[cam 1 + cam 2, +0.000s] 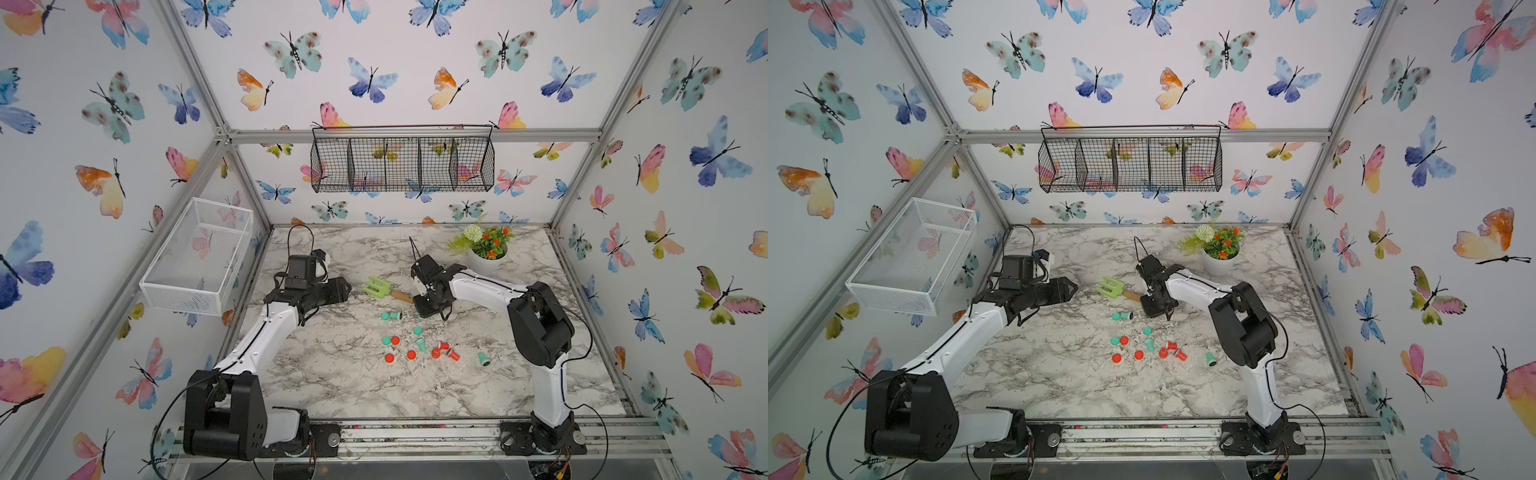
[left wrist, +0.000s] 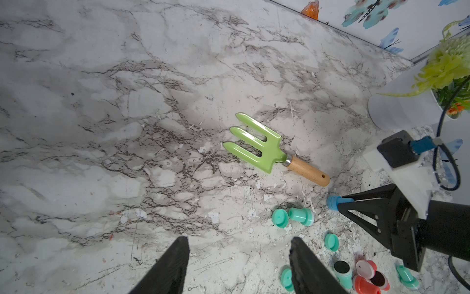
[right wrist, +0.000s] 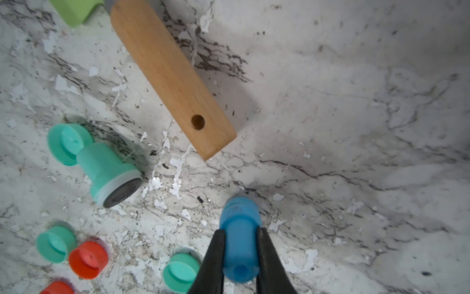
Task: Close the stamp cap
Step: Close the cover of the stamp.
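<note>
- Top views: my right tool [image 1: 432, 309] points down at the tabletop [image 1: 332, 386], just beside the handle end of the garden fork [image 1: 376, 287]. The left tool [image 1: 340, 291] hovers well apart from it.
- Teal and red stamps and caps [image 1: 419, 345] lie scattered nearer the front, most of them apart. I judge the capping barely begun.
- Around the workspace are butterfly-papered walls. A white mesh basket [image 1: 199, 257] hangs on the side wall and a black wire basket [image 1: 403, 162] on the back one. A potted plant [image 1: 486, 253] stands at the rear.
- Left wrist view: the left tool is released, its fingers spread with nothing between them. Across from it, the blue stamp [image 2: 332, 202] pokes out of the right tool, low over the tabletop.
- Right wrist view: the right tool is clenched on the blue stamp's body. I cannot tell whether its cap is on.
- A teal stamp [image 3: 109, 173] lies on its side with its inked face bare, and a teal cap [image 3: 67, 143] touches its handle end. It needs closing.
- The marbled surface is chipped and flecked with white flakes.
</note>
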`<state>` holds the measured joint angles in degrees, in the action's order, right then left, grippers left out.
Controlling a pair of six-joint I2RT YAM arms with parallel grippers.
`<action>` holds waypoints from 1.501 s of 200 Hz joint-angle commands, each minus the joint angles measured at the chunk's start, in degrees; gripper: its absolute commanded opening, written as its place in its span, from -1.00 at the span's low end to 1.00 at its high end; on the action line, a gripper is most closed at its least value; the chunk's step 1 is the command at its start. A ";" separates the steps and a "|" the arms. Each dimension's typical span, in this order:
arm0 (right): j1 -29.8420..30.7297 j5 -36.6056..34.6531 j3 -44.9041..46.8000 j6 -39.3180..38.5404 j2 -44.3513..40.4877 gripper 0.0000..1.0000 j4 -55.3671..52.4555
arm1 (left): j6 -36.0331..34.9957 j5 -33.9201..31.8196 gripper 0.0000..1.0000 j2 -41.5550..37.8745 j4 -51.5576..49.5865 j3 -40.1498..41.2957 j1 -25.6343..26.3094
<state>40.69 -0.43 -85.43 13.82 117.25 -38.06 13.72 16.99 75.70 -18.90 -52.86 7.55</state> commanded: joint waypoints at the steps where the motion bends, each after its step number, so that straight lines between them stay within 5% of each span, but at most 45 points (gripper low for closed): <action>1: 0.30 -7.58 1.84 -0.73 0.19 -0.98 -7.59 | -0.62 -0.21 0.31 -0.64 0.18 0.02 -0.34; 185: 1.67 0.75 14.05 1.12 7.18 -0.98 -1.58 | -0.44 0.67 0.31 0.41 0.21 -0.40 -0.35; 300: -1.98 -4.44 3.79 -0.28 -1.96 -0.98 -7.49 | -0.62 0.50 0.31 -0.18 0.17 -0.23 -0.33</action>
<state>41.01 -4.84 -83.31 14.28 115.61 -40.36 13.72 17.06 75.92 -18.90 -52.86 7.55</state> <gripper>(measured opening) 0.199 0.655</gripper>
